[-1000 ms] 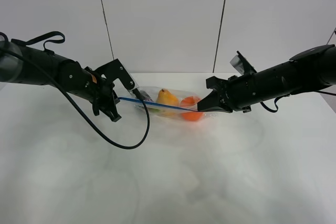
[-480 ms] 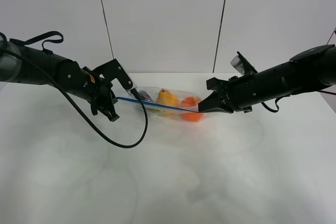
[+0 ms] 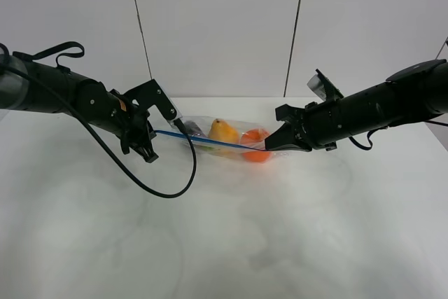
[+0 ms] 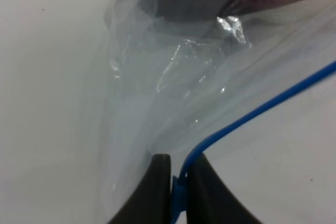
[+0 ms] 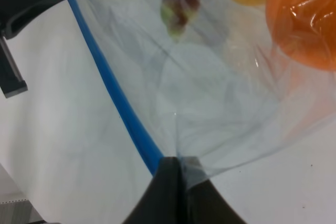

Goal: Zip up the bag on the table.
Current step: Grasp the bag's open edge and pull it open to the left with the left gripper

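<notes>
The clear crinkly bag [image 3: 224,139] lies stretched between my two grippers above the white table [image 3: 224,229]. Its blue zipper strip [image 3: 203,141] runs taut from left to right. Yellow [image 3: 223,131], orange [image 3: 255,143] and dark purple produce show through it. My left gripper [image 3: 155,133] is shut on the zipper strip's left end; in the left wrist view its fingertips [image 4: 178,182] pinch the blue strip [image 4: 252,114]. My right gripper [image 3: 269,146] is shut on the bag's right end; the right wrist view shows its tips [image 5: 177,182] clamped where the blue strip [image 5: 110,87] meets the plastic.
A black cable [image 3: 168,187] loops from the left arm down onto the table in front of the bag. Grey wall panels stand behind the table's far edge.
The left gripper has stayed almost still with the strip's left end. The right arm and the bag's contents have stayed in place.
</notes>
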Available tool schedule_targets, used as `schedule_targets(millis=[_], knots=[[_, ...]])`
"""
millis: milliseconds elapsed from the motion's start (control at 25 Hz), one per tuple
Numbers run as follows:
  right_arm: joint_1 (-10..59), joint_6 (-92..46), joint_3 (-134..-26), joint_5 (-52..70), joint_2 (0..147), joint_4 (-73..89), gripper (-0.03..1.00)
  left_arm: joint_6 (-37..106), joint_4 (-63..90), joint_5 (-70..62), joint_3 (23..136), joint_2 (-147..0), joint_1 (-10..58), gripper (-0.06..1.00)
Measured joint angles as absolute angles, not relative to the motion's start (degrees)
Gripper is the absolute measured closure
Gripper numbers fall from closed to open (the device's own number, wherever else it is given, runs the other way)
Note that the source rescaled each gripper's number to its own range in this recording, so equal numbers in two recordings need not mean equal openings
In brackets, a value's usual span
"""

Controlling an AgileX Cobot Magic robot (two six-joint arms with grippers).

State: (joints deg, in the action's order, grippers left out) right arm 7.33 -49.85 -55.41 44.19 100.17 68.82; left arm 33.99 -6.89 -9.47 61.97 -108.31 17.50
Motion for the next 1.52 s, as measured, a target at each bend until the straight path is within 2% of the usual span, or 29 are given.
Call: schedule_targets(millis=[1360,1520], knots=[[7.33,-49.85,-55.41,43.81,100.17,68.89,0.97,32.68,-7.21,-9.69,61.97,-108.31,15.32,0.94],[7.33,-49.85,-55.41,43.77,100.17,68.54,0.97,32.68,-7.28,-9.69,61.97,-108.31,15.19,0.90]])
